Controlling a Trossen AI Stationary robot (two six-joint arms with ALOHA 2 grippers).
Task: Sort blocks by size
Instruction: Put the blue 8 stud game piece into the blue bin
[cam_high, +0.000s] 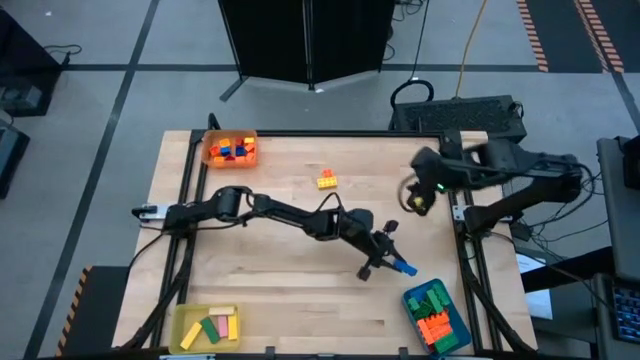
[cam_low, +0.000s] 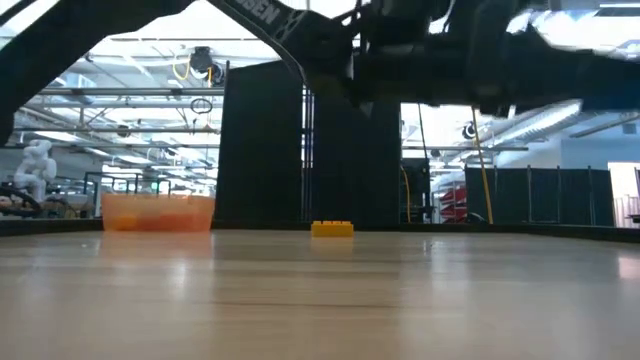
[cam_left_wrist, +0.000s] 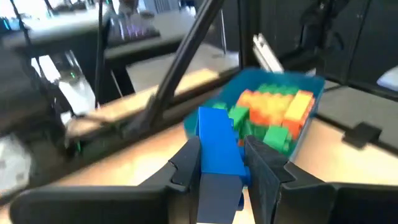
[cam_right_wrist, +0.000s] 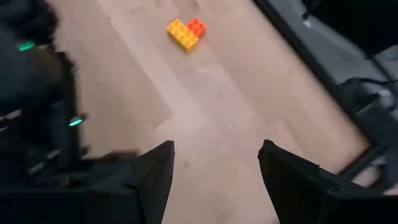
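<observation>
- From overhead, I have the left gripper stretched across the table toward the near right corner, and its fingers pinch a blue block, which sits just short of the blue tray. That tray holds green and orange blocks. The orange tray at the far left corner holds small mixed-colour blocks, and the yellow tray at the near left corner holds a few longer bars in yellow, green and pink. A yellow block with a small red block touching it lies loose on the bare wood near the far middle. The right gripper moves above the right side of the table, holding nothing.
- From table height, I see the yellow block resting alone far across the wood, the orange tray off to its side, and dark arm parts overhead; both claws are among them at the top right.
- Through the left wrist camera, my two fingers are closed partway on the blue block, which stands up between them. Just beyond it is the blue tray with its green and orange blocks.
- Through the right wrist camera, the fingers stand wide apart with only bare wood between them, and the yellow block and red block lie well ahead.
</observation>
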